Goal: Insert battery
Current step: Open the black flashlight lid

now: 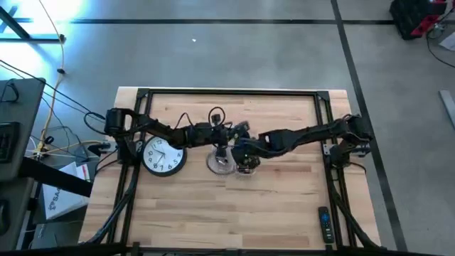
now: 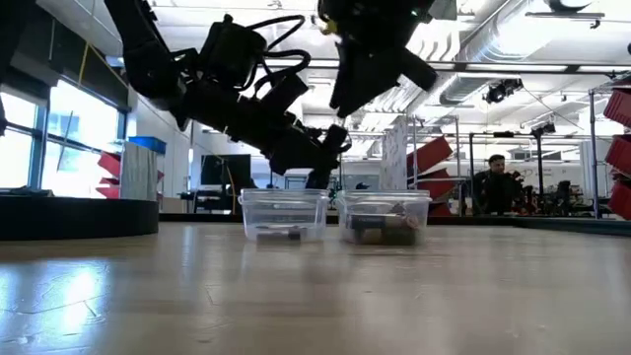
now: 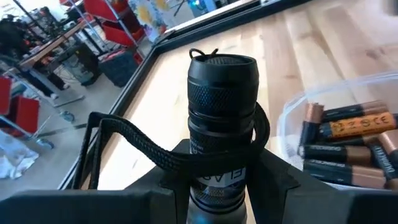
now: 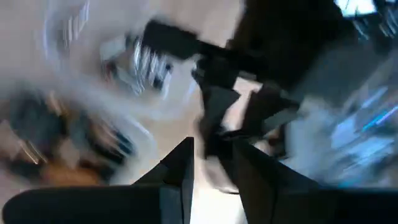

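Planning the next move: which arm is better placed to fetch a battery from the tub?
Right, probably. The left pincer is shut on the flashlight, so it's occupied. The right pincer hangs over the battery tub, with nothing visibly held.

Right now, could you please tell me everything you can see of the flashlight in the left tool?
The flashlight is a black, metal-looking cylinder with knurled rings around its upper body and pale lettering lower down. It stands roughly upright, clamped between the left tool's dark fingers. A black braided lanyard loops around its body and trails off to one side. It is held above the wooden table, beside a clear plastic container of batteries. I cannot tell whether the end facing away is capped.
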Controlling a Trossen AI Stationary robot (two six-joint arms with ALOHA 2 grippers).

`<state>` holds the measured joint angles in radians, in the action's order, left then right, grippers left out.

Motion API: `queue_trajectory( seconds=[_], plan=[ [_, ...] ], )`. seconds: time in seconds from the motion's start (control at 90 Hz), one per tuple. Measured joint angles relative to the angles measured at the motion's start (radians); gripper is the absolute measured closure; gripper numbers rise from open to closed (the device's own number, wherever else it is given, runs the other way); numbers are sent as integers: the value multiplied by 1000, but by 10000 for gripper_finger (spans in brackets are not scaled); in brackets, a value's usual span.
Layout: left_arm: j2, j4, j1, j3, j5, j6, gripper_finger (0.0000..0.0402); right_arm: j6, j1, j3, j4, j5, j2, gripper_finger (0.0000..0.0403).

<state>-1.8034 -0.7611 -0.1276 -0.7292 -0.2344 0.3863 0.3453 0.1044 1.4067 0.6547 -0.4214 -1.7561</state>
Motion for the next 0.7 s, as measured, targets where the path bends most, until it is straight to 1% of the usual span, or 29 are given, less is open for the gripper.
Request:
queue_trajectory(
  seconds=[0.044, 0.1, 0.189, 0.4, 0.5, 0.622, 0.7],
  plan=[
    [0, 0, 0, 0, 0, -2, 305, -124, -8, 0, 0, 38, 0, 319],
    [0, 0, 0, 0, -1, -6, 305, -259, -15, 0, 0, 49, 0, 309],
    [0, 0, 0, 0, -13, -7, 305, -402, -15, 0, 2, 49, 0, 284],
    [-1, -2, 0, 0, -15, -7, 305, -776, -39, 0, 59, -61, 10, 205],
    [-1, -2, 0, 0, -15, -7, 305, -1002, -65, 0, 75, -85, 11, 174],
    [-1, -3, 0, 0, -16, -7, 305, -1264, -115, 0, 80, -63, 11, 155],
    [-1, -1, 0, 0, -24, -8, 305, -1347, -150, 0, 90, -20, 11, 153]
  ],
)
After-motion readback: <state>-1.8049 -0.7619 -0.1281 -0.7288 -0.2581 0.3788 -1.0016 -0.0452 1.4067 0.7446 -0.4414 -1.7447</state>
